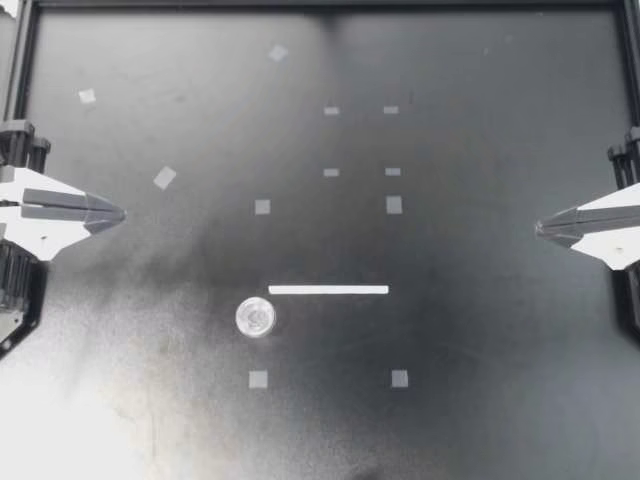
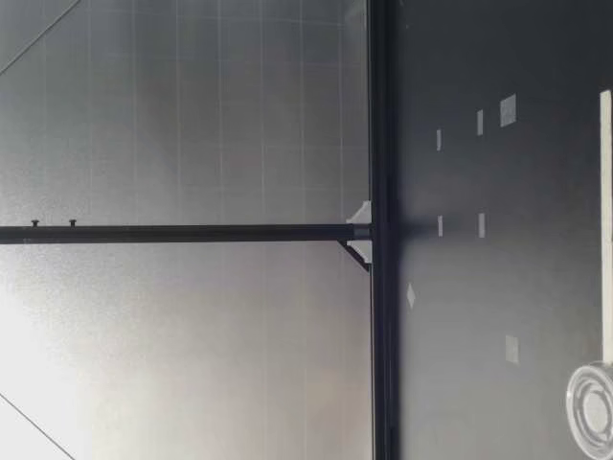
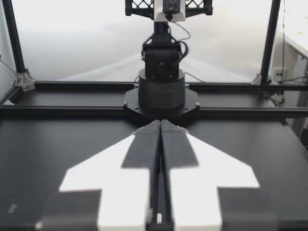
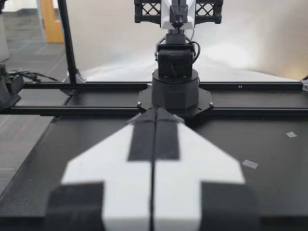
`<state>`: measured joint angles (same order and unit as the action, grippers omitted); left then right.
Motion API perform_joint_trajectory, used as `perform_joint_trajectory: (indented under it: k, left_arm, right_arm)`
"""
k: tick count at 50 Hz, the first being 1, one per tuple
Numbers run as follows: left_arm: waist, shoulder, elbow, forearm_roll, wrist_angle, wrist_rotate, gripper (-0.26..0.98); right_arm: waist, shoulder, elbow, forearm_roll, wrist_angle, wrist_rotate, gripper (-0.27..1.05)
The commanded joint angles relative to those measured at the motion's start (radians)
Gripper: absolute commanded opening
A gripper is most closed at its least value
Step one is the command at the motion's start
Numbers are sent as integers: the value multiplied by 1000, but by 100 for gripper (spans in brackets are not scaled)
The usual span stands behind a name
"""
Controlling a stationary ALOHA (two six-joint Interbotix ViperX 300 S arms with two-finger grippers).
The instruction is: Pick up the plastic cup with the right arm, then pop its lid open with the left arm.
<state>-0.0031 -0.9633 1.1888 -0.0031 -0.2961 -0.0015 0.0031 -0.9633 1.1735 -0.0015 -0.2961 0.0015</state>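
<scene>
L gripper (image 1: 120,213), R gripper (image 1: 540,227) pinched closed, empty; far from clear round container (image 1: 256,318). Risk: knocking it away if approached closed.

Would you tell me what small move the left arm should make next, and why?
Probably keep the left claw shut and ease it toward the round clear object: both claws sit shut at the edges of the table, touching nothing, and the object, close to one end of the white strip, lies nearer the left claw than the right claw.
</scene>
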Motion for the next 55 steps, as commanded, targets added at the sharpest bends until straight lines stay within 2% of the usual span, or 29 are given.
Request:
perform_joint_trajectory:
  k: [1, 5, 10, 14, 19, 22, 27, 33, 37, 41, 46, 55]
  left_arm:
    - [-14, 44, 67, -11, -2, -17, 7]
    - [-14, 74, 109, -71, -12, -41, -1]
    - [-14, 97, 123, -127, 2, -78, -2]
    - [-14, 103, 74, -127, 21, -69, -2]
    - [-15, 126, -37, -107, 130, -40, -2]
    - [-14, 169, -104, -100, 250, -15, -2]
    - [-15, 253, -176, -100, 374, 2, -2]
    - [-15, 360, -201, -107, 437, -8, -2]
    - [-15, 431, -202, -124, 463, -9, -2]
    - [-29, 508, -215, -141, 465, -9, -2]
    - [-57, 614, -244, -144, 463, -8, -2]
    - [-86, 746, -291, -144, 459, 0, -2]
  right_arm:
    - [-2, 12, 6, -2, -3, 0, 2]
    - [-2, 29, 43, -2, -18, -3, -8]
    - [-2, 58, 51, -2, -48, -3, -8]
    - [-8, 95, 15, -2, -72, -9, -8]
    - [-8, 195, -37, -2, -72, 2, -5]
    - [-8, 276, -55, -2, -77, 18, 1]
    - [-6, 442, -83, -2, -114, 83, 20]
    - [3, 657, -98, -8, -244, 183, 57]
    - [14, 779, -109, -8, -305, 235, 71]
    - [32, 913, -147, -9, -364, 273, 70]
    - [48, 1074, -245, -18, -382, 276, 67]
    - [48, 1241, -376, -32, -388, 261, 66]
